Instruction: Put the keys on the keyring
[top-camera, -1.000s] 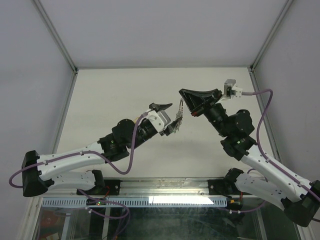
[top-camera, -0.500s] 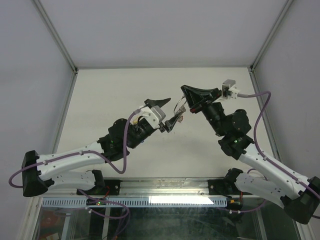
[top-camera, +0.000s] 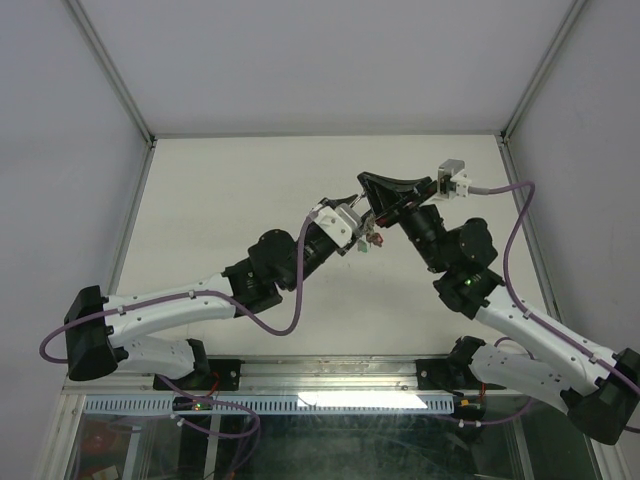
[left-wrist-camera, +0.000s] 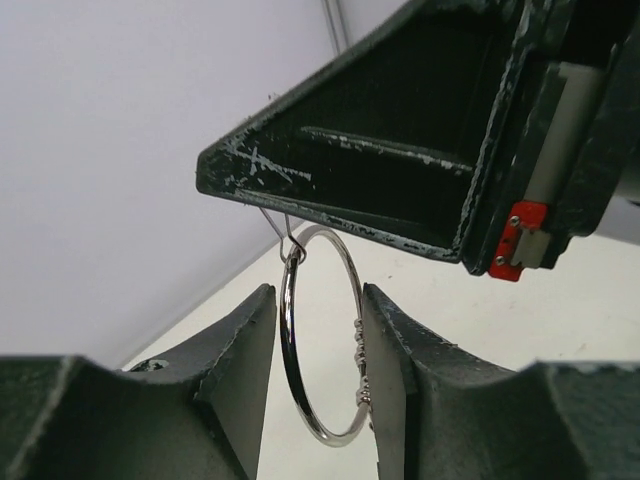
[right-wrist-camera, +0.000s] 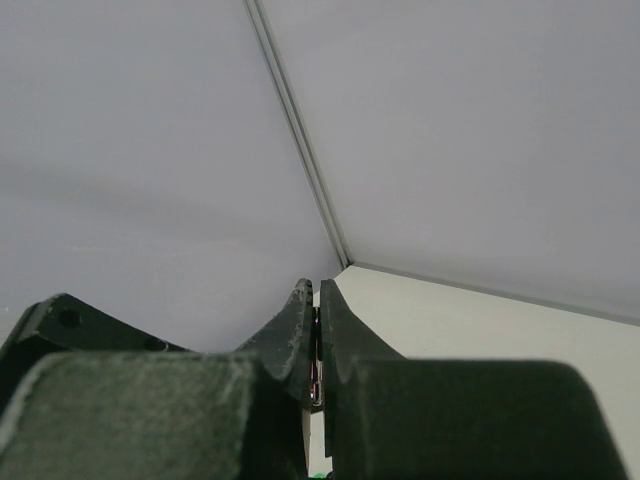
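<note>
The keyring (top-camera: 366, 220) hangs in the air above the table (top-camera: 230, 190) in the top view, directly under the tip of the right fingers (top-camera: 372, 186). The keys (top-camera: 369, 241) are bunched at its lower end. A red cap shows among them; the rest is too small to sort out. The left fingers (top-camera: 356, 232) sit beside the ring, just below the right fingers' tip, on the side away from the right arm's wrist. Both arms reach out from their bases and meet there, clear of the table.

From the left wrist, the keyring (left-wrist-camera: 285, 350) is a thin bright hoop. It hangs just below the right fingers (left-wrist-camera: 260, 178) by a short wire link (left-wrist-camera: 283, 232) that runs up behind their lower edge. The left fingers (left-wrist-camera: 245, 350) stand at a narrow gap, one on each side of the hoop. Its rim is very near both inner faces, but I cannot tell whether they press it. A small red tab (left-wrist-camera: 515, 240) sits further back along the right fingers.

From the right wrist, the right fingers (right-wrist-camera: 303, 325) are closed together, leaving only a slit. The wire link (right-wrist-camera: 316, 385) shows there only as a thin dark sliver with a reddish tint, pinched between them. The keyring itself is hidden below them. Beyond their tip lie the table's pale edge and the enclosure walls (right-wrist-camera: 150, 120).
</note>
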